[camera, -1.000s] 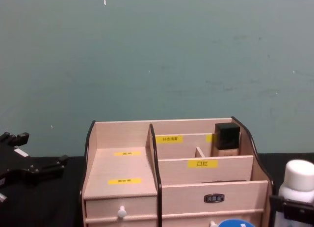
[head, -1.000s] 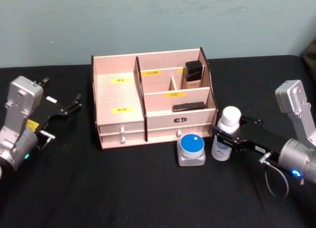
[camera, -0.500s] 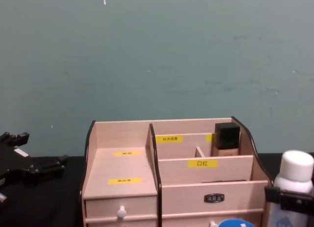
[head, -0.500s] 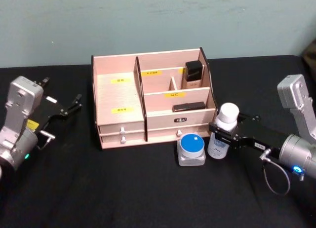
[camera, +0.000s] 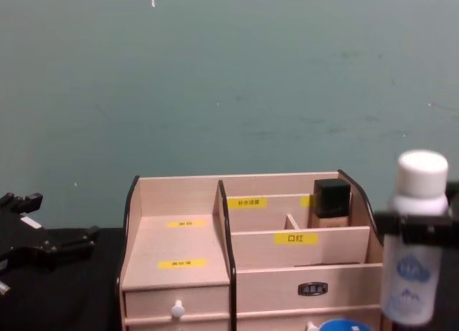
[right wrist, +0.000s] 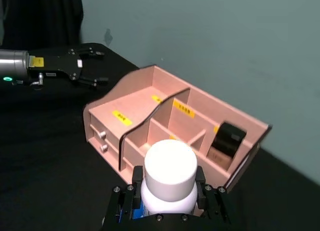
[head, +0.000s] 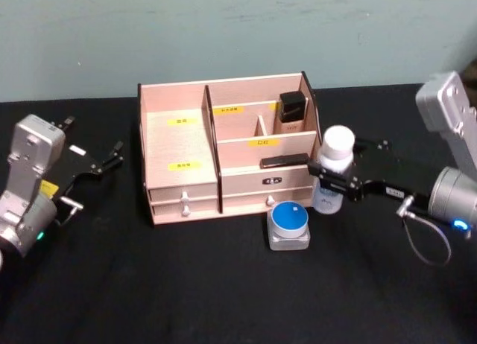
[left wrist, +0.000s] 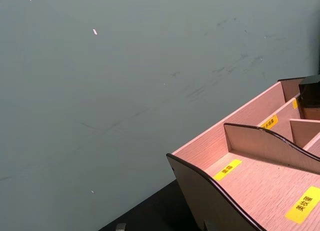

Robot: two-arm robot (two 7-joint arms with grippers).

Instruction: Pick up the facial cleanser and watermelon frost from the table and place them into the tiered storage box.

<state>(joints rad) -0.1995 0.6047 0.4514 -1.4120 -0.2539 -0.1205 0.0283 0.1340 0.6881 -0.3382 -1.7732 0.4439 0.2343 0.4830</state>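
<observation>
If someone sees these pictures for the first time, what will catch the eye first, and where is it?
First comes the white-capped bottle, held upright by the right gripper, which is shut on it just beside the right end of the tiered storage box. Next is the blue-lidded jar, standing on the black table in front of the box's drawers. The left gripper sits open, off to the box's left.

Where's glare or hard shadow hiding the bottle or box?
Head view: even light, no hard shadow on the tiered storage box; black cloth shows no cast shadows. Right wrist view: the cap of the white-capped bottle, in the right claw, is the brightest patch. Chest view: the yellow labels show no glare. Left claw idle at left.
</observation>
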